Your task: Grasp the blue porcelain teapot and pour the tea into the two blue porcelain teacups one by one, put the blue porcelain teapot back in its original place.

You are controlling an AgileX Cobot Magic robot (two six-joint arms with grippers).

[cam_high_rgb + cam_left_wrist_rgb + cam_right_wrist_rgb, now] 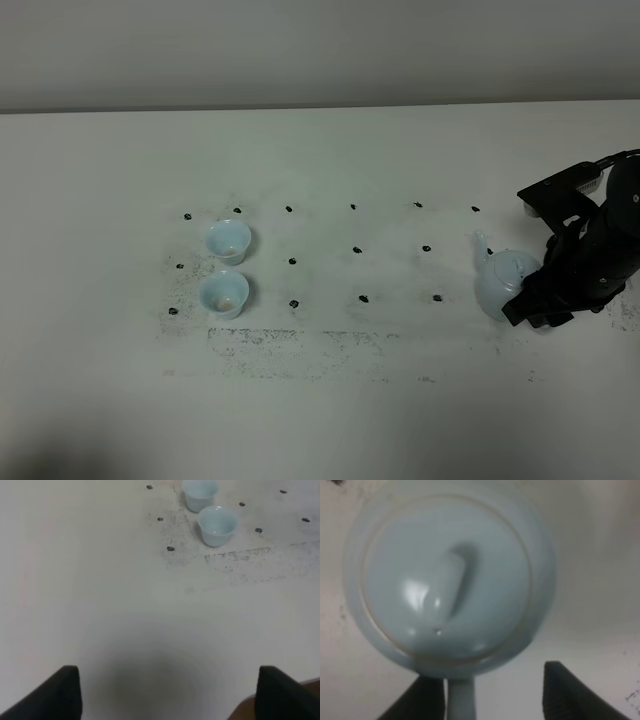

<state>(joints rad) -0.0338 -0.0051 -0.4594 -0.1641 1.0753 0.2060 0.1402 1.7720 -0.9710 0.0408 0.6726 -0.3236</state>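
**Blue porcelain teapot** point(445, 580): stands upright on the white counter point(330, 420), directly ahead of the right fingers point(575, 692).
- Body: round, with a glossy pale sky-blue glaze.
- Lid: seated, with an elongated knob point(442, 597) at its centre.
- Spout point(482, 246): short, on the side away from the fingers.
- Loop handle point(461, 700): lies between the two fingers, just beside one and apart from the other.

The right fingers are parted and do not clamp the handle.

**Left fingers** point(67, 692): spread wide over bare counter, holding nothing.

**Teacups:** the nearer blue porcelain teacup point(216, 525) and the farther blue porcelain teacup point(200, 492) stand upright, well ahead of the left fingers and just beside each other. Both are small, pale blue and handleless, with flared rims. Black marker dots point(359, 248) and dark speckling surround them.
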